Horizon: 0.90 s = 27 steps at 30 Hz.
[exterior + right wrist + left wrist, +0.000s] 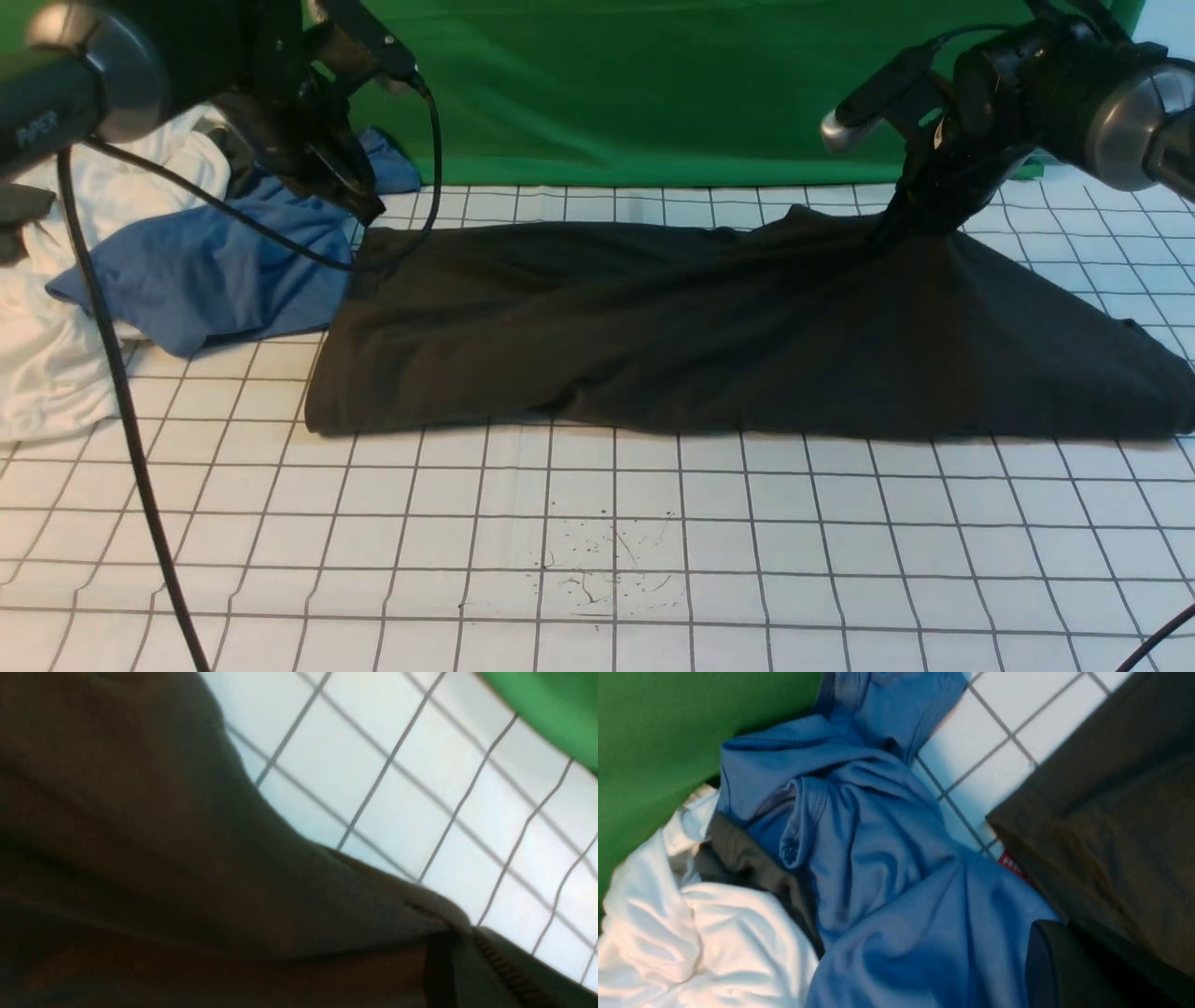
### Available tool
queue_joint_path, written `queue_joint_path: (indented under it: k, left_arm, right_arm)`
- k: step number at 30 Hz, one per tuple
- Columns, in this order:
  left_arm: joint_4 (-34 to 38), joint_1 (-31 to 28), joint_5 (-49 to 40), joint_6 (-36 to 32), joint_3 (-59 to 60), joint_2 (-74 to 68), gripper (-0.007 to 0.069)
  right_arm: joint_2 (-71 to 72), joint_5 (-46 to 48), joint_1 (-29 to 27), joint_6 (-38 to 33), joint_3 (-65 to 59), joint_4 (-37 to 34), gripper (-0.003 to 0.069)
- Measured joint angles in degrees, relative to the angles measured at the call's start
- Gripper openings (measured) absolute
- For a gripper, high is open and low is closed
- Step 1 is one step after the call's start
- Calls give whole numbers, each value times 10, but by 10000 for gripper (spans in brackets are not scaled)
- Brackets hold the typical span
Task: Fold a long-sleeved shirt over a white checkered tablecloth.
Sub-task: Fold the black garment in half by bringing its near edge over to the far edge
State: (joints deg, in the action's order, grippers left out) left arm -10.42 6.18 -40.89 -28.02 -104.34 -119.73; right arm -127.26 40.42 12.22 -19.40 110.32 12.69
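Black: one long-sleeved shirt, pinched by right hand; left hand clenched.

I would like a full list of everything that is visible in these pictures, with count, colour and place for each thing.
long-sleeved shirt: one, dark charcoal, spread across the tablecloth's middle.
tablecloth: one, white with grey grid, under the garments.
blue garment: one, blue, far left, touching the shirt.
white garments: count unclear, white, left edge.
green cloth: one, green, at the back.
left arm: one, black, upper left, jaws shut.
right arm: one, black, upper right, jaws shut on the shirt.
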Motion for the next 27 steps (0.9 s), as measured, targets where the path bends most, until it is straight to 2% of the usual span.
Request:
queue_joint_path:
  k: [4,8,11,15,16,17,18,19,23,27]
  left_arm:
    - [35,-4,15,47,-1,-1,-23]
    - [86,-5,3,66,-4,-13,52]
    - [108,-5,-1,77,-5,-34,141]
    - [122,-6,-1,129,-29,-80,323]
    - [123,-6,0,131,-31,-83,332]
    - [137,-10,0,142,-47,-102,393]
    - [140,-11,0,143,-51,-106,407]
    - [160,-16,0,147,-69,-124,454]
    - [195,-26,0,151,-102,-153,496]
    - [206,-27,-2,146,-110,-157,454]
  right_arm:
    - [0,-3,0,1,0,1,83]
    - [0,-6,-1,9,0,4,124]
    - [0,-6,0,14,0,5,132]
    - [0,-1,0,15,0,5,135]
    - [0,-1,0,15,0,5,135]
    - [0,-1,0,15,0,5,137]
    - [0,-1,0,15,0,6,137]
    - [0,-1,0,15,0,6,137]
    - [0,3,-2,15,1,6,137]
    - [0,3,-3,15,1,7,137]
